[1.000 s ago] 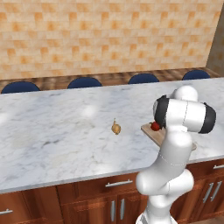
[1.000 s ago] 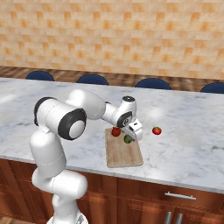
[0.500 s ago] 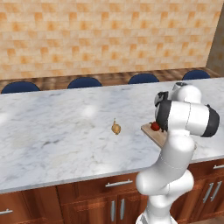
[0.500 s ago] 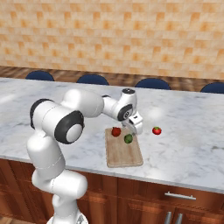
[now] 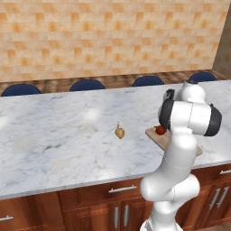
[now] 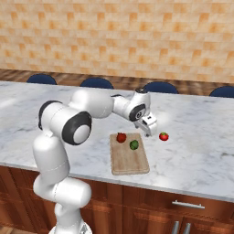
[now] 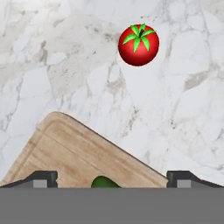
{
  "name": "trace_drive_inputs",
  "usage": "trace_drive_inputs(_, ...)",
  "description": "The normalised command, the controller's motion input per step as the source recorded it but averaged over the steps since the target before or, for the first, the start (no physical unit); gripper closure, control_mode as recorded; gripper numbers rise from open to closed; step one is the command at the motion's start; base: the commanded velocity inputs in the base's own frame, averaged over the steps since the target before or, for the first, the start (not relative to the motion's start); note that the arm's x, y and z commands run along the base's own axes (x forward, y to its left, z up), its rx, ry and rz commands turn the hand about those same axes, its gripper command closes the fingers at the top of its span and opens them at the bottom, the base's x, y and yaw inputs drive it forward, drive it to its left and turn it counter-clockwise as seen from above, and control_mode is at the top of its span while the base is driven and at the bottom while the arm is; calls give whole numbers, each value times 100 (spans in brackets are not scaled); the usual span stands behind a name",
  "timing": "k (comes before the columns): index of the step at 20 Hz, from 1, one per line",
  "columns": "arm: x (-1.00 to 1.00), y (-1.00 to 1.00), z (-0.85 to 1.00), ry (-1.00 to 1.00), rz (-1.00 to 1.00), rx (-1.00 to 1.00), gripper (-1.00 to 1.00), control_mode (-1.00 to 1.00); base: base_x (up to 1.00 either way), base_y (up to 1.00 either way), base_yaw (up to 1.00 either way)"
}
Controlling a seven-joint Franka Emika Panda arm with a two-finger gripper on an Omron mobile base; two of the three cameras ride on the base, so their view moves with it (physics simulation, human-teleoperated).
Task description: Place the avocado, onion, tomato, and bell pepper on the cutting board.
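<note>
The light-brown cutting board (image 6: pixel 130 161) lies near the counter's front edge. On it rest a red bell pepper (image 6: pixel 121 137) and the dark-green avocado (image 6: pixel 134 145). The tomato (image 6: pixel 163 136) sits on the marble just right of the board, and in the hand view the tomato (image 7: pixel 138 44) lies beyond the board's corner (image 7: pixel 74 151). My gripper (image 6: pixel 148 131) hovers over the board's far right corner, open, nothing between its fingers (image 7: pixel 43 179); the avocado (image 7: pixel 105 182) peeks in below it. The tan onion (image 5: pixel 119 132) stands alone on the counter left of the board (image 5: pixel 153 134).
Blue stool tops (image 6: pixel 96 82) line the counter's far edge under a brick wall. Wooden cabinets with drawer handles (image 6: pixel 188 205) run under the front edge. My own arm (image 5: pixel 187 117) hides most of the board in the left base view.
The hand has lifted off the board and swung a little right toward the tomato, its jaws widening slightly. The avocado stays on the board.
</note>
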Motion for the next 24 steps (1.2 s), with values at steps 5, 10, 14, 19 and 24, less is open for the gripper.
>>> trace_drive_inputs(5, 24, -43, 6, 1, 0, 0, -100, -100, 0, 0, 0)
trace_drive_inputs(10, 20, -37, -1, 0, 0, 0, -100, -100, 0, 0, 0)
trace_drive_inputs(14, 25, -34, -14, 0, 0, 0, -100, -100, 0, 0, 0)
trace_drive_inputs(19, 22, -26, -19, 0, 0, 0, -100, -100, 0, 0, 0)
trace_drive_inputs(24, 11, -19, -20, 0, 0, 0, -100, -100, 0, 0, 0)
